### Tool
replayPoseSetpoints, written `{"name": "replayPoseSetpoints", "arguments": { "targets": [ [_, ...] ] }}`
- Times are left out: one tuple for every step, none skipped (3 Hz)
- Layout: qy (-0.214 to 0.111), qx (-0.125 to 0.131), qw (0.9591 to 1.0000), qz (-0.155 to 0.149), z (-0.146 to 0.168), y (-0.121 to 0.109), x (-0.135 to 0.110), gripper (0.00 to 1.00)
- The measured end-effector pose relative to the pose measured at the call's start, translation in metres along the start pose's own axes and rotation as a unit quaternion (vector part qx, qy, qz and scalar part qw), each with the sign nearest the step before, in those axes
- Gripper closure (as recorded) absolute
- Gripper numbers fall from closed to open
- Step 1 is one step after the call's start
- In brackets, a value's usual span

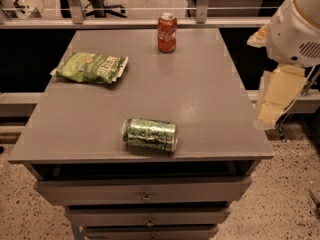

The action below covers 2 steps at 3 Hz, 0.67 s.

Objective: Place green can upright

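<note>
Three items on the grey table (200, 99); drawers (145, 190) beneath it, lowest in frame.

Nearest: the green can (150, 134), lower centre, lying on its side near the front edge, long axis running roughly left to right. Not yet upright. Which end carries the pull tab: cannot tell.

Middle left: a flat green chip bag (91, 67), well apart from the can. Far centre, near the back edge: a red can (167, 32), standing.

The gripper (270, 109) hangs at the right edge of frame, off the table's right side and well apart from the can. Open or closed: open.

Handling judgement: thin metal shell, light if empty, and smooth, so probably slippery. It dents under a hard squeeze and is free to roll toward the front edge if nudged. Best hold looks to be across the curved body near mid-length with moderate force, then a rotation to set the base flat.
</note>
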<state>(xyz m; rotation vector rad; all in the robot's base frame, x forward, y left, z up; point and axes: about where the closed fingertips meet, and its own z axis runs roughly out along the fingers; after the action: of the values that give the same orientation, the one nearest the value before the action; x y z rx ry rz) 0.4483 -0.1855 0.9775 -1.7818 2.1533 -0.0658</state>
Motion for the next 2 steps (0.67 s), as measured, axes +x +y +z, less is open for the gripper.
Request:
{"name": "replayPoseSetpoints", "arguments": {
  "targets": [
    [-0.007, -0.021, 0.9993, -0.03, 0.025, 0.006, -0.048, 0.0],
    [-0.001, -0.055, 0.9976, -0.042, 0.057, 0.021, -0.089, 0.0]
  ]
}}
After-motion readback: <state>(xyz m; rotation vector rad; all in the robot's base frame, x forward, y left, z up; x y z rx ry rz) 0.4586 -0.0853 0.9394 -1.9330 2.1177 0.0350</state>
